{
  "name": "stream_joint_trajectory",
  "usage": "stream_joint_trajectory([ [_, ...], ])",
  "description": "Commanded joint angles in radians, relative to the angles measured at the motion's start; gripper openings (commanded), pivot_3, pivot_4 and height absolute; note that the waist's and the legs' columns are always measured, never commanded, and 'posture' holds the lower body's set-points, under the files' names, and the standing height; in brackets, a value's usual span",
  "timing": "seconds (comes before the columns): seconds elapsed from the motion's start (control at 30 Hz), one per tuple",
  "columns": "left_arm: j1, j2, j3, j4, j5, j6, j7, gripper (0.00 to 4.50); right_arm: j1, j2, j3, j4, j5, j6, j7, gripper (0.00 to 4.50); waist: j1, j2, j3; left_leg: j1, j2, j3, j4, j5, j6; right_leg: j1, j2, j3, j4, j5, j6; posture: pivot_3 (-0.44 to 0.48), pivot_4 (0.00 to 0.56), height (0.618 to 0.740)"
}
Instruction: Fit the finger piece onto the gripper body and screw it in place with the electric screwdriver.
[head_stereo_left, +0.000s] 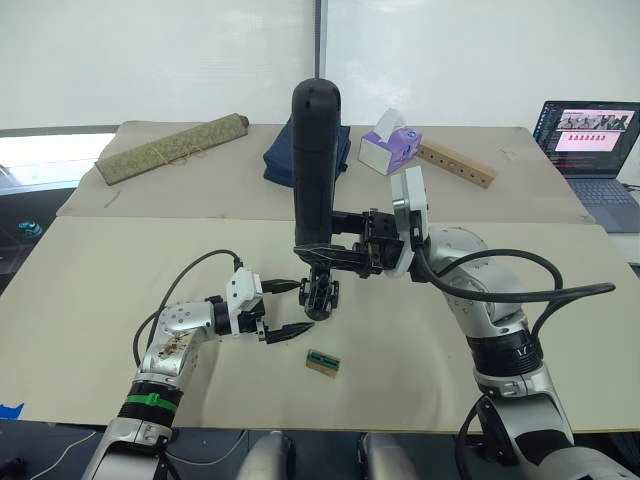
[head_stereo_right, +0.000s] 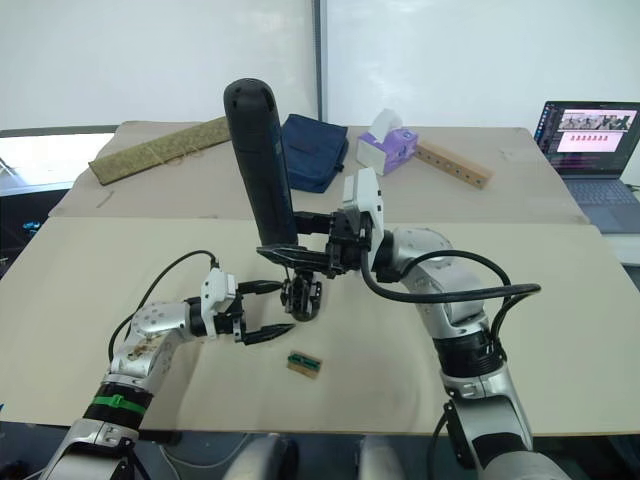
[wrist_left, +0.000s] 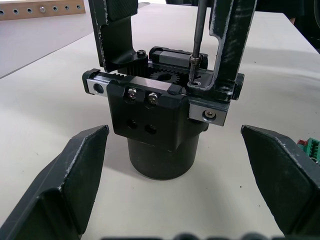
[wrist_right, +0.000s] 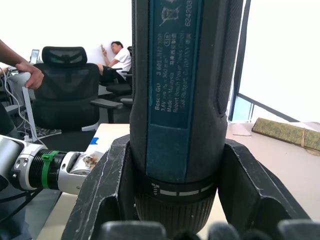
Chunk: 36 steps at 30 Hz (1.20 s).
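Nearest the robot, a small tan block with a green top (head_stereo_left: 322, 362) lies flat on the beige worktop (head_stereo_left: 560, 340), at about 5 o'clock from the assembly and apart from it.

The left pincer (head_stereo_left: 287, 309) rests low over the worktop with its two black fingers spread wide. It points at the small black blocky gripper body (head_stereo_left: 319, 291), which stands just beyond its fingertips at 3 o'clock, untouched. In the left wrist view the gripper body (wrist_left: 162, 117) stands upright on a round black base, with silver screw heads on its front face and a toothed gear visible in its top.

Black upright finger pieces (wrist_left: 116, 35) stand on the top of the gripper body. The thin metal bit of the screwdriver comes down beside one of them and meets a screw there.

The right pincer (head_stereo_left: 340, 243) is clamped around the lower part of the long, thick black electric screwdriver (head_stereo_left: 315, 165), holding it nearly upright directly above the gripper body, rounded end at 12 o'clock. The right wrist view shows both fingers pressed against the screwdriver barrel (wrist_right: 182, 95).

Farther back on the worktop lie a folded dark blue cloth (head_stereo_right: 312, 150), a rolled olive mat (head_stereo_left: 170, 148) at 10 o'clock, a white and purple tissue box (head_stereo_left: 389, 143), and a wooden strip with holes (head_stereo_left: 456, 164). An open laptop (head_stereo_left: 590, 140) sits at 2 o'clock.
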Motion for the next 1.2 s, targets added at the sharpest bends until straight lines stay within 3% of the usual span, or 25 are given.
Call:
stream_joint_trajectory([
  [0.03,0.004,0.007,0.000,-0.042,-0.006,0.003,0.002,4.50,-0.004,0.012,-0.021,-0.034,0.033,-0.014,-0.001,1.90,0.000,0.000,0.000,0.000,0.000,0.000,0.000,0.000,0.000,0.000,0.000,0.000,0.000,0.000,0.000,0.000,0.150,0.740],
  [1.2,0.015,0.005,-0.009,-0.066,-0.005,0.019,0.023,4.50,-0.005,0.012,-0.018,-0.025,0.047,-0.003,0.004,1.90,0.000,0.000,0.000,0.000,0.000,0.000,0.000,0.000,0.000,0.000,0.000,0.000,0.000,0.000,0.000,0.000,0.150,0.740],
])
